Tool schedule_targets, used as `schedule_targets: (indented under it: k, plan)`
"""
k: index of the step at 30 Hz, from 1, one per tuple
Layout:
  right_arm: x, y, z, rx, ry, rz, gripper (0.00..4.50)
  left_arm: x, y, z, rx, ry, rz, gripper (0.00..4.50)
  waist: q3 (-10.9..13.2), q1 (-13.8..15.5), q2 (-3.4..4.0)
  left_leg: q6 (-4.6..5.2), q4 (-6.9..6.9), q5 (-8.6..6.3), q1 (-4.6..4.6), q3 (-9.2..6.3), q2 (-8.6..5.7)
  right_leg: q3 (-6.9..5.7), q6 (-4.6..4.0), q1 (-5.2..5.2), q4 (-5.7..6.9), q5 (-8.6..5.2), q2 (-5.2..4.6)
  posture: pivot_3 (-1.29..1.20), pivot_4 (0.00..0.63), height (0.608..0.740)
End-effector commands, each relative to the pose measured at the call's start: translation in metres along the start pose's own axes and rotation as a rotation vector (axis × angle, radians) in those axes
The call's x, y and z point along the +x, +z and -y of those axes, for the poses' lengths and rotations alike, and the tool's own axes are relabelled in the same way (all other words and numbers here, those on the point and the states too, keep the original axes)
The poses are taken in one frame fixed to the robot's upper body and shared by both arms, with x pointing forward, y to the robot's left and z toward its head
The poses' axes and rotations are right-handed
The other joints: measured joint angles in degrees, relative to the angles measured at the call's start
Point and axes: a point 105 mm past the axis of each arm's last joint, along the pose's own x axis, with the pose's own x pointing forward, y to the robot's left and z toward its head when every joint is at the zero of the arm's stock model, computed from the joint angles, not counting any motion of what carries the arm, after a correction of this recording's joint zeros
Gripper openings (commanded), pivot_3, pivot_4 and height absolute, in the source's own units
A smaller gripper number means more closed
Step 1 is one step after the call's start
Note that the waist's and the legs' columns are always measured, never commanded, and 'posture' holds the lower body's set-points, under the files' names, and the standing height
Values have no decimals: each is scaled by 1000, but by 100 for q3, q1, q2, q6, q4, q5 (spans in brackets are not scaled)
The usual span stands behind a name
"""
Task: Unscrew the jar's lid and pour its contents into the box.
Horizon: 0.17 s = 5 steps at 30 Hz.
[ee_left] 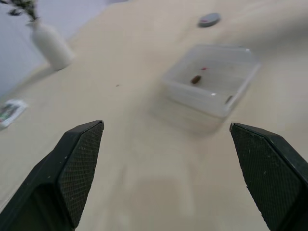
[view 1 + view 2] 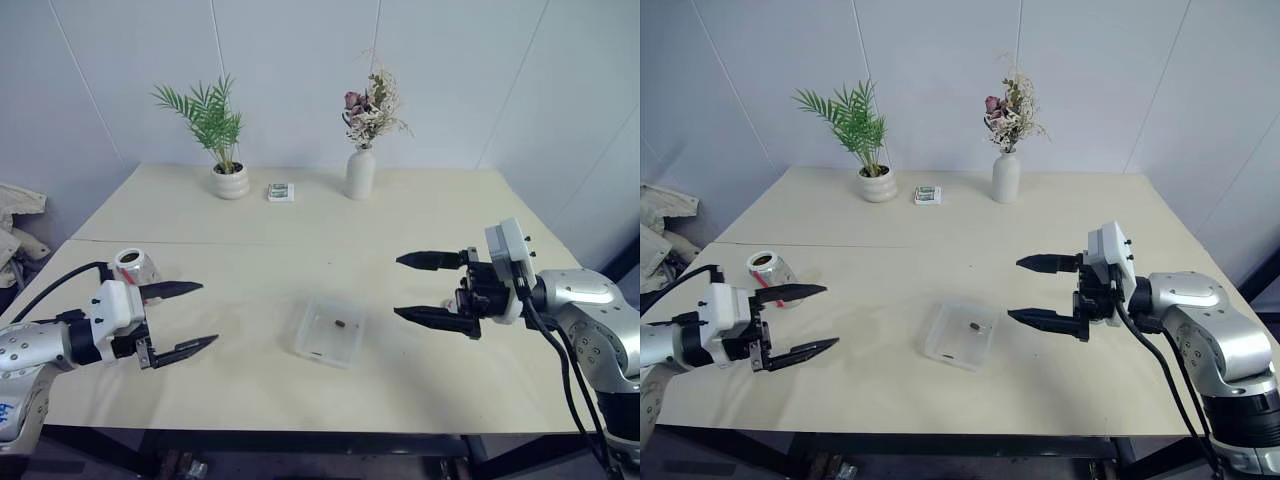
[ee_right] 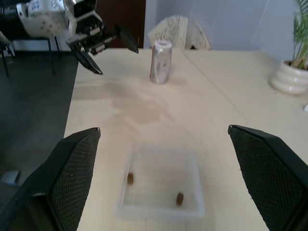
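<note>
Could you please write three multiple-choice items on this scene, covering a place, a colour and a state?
1. Where is the jar?
A. At the far right corner of the table
B. Near the left end effector, on the left part of the table
C. On the floor

2. What colour is the vase that holds the dried flowers?
A. Blue
B. Black
C. White

3. What state are the two end effectors in?
A. Both open and empty
B. The left one shut on the jar
C. The right one shut on the jar

Answers:
1 B, since the jar stands upright just behind the left fingers.
2 C, since the vase by the back wall is plain white.
3 A, since each pair of fingers is spread wide with only air between them.
</note>
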Motion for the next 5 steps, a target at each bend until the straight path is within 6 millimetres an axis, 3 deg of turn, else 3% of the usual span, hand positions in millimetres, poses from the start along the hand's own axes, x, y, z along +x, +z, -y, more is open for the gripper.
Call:
schedule_targets:
  k: [1,5]
  plan:
    - [-2,6,-4,-40,2,1,4500,4,11,-5,13,-20,47,4483,1,13,-1,-3,1,-3,-5,0,2,0,39,-12,16,13,6,0,150,740]
    - [-2,5,-6,-37,-7,-1,4500,9,16,-2,-17,-38,73,4483,1,14,-1,-19,4,-13,-9,-1,9,7,58,-48,80,-18,24,0,150,740]
